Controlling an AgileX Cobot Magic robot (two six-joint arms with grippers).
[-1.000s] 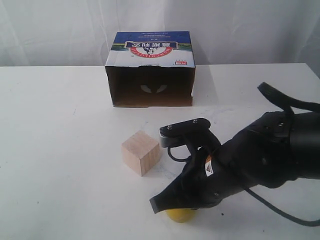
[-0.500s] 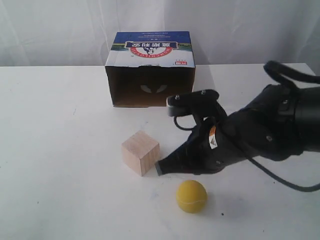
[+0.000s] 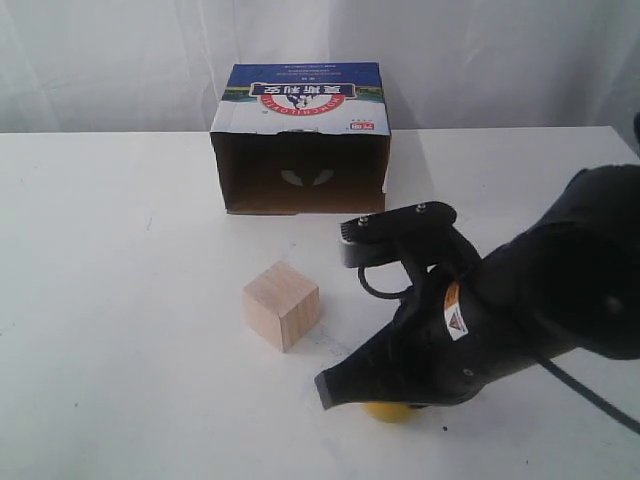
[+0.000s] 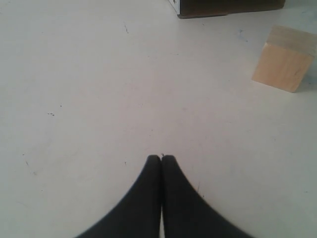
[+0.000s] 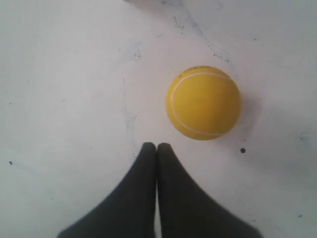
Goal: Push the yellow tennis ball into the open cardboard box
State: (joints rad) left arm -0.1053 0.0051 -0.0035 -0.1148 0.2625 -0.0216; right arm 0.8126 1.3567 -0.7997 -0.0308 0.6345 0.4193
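Note:
The yellow tennis ball lies on the white table just ahead and to one side of my right gripper, which is shut and empty, a small gap short of the ball. From the exterior view the right gripper hangs low over the ball, so only a yellow sliver shows beneath it. The open cardboard box stands at the back, its dark opening facing the front. My left gripper is shut over bare table and does not show in the exterior view.
A pale wooden cube sits between ball and box, slightly left of the ball; the left wrist view shows the cube and a corner of the box. The table is white, with curtains behind.
Half a second ago the right gripper was drawn back toward the box with the ball fully exposed. It has since swung forward and down over the ball, hiding most of it.

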